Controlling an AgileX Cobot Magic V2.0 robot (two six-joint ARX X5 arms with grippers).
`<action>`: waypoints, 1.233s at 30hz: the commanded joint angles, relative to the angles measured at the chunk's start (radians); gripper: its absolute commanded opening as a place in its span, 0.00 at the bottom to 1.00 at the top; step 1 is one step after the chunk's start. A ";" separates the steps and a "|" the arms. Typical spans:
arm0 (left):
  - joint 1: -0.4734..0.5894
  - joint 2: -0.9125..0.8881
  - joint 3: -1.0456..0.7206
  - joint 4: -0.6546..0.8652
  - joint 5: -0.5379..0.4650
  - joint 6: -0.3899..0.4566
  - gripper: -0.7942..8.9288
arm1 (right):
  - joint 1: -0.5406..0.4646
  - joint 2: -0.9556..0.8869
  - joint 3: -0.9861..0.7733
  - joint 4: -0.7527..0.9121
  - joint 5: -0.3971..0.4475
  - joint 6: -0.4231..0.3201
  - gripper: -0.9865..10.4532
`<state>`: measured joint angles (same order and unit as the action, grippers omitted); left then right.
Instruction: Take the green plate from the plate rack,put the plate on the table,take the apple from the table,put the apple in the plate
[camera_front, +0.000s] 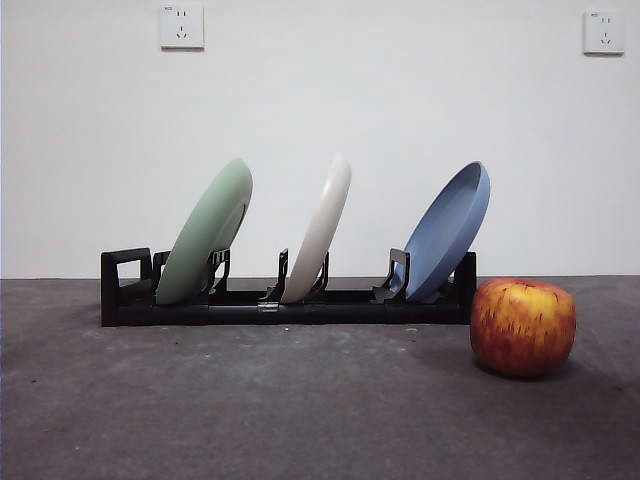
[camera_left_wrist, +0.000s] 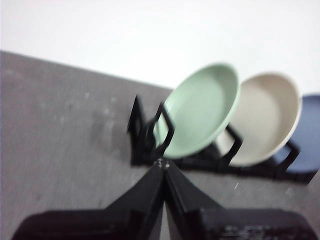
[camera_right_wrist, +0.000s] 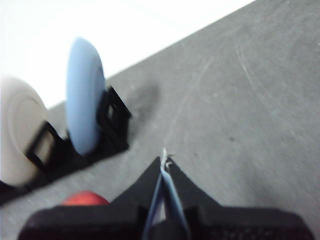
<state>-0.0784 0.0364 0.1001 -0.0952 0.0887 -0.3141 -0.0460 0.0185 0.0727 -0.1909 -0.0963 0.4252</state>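
The green plate (camera_front: 208, 237) stands tilted in the left slot of the black plate rack (camera_front: 285, 302) on the dark grey table (camera_front: 250, 400). The red and yellow apple (camera_front: 522, 326) sits on the table to the right of the rack's end. In the left wrist view my left gripper (camera_left_wrist: 163, 165) is shut and empty, a short way from the rack's handle end (camera_left_wrist: 150, 135) and the green plate (camera_left_wrist: 202, 110). In the right wrist view my right gripper (camera_right_wrist: 165, 159) is shut and empty, with the top of the apple (camera_right_wrist: 85, 199) showing beside its body. Neither gripper shows in the front view.
A cream-white plate (camera_front: 322, 228) stands in the rack's middle slot and a blue plate (camera_front: 450, 230) in its right slot. A white wall with two sockets (camera_front: 181, 26) stands behind the table.
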 joint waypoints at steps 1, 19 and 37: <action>0.003 0.027 0.067 -0.011 0.016 -0.026 0.08 | -0.001 0.023 0.089 -0.018 -0.006 0.042 0.07; 0.003 0.636 0.671 -0.263 0.443 0.052 0.08 | 0.000 0.638 0.892 -0.410 -0.397 -0.202 0.07; -0.015 1.214 1.277 -0.681 0.573 0.271 0.08 | 0.131 1.215 1.377 -0.785 -0.512 -0.374 0.10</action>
<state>-0.0910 1.2430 1.3720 -0.7769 0.6582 -0.0666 0.0769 1.2224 1.4406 -0.9745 -0.6144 0.0757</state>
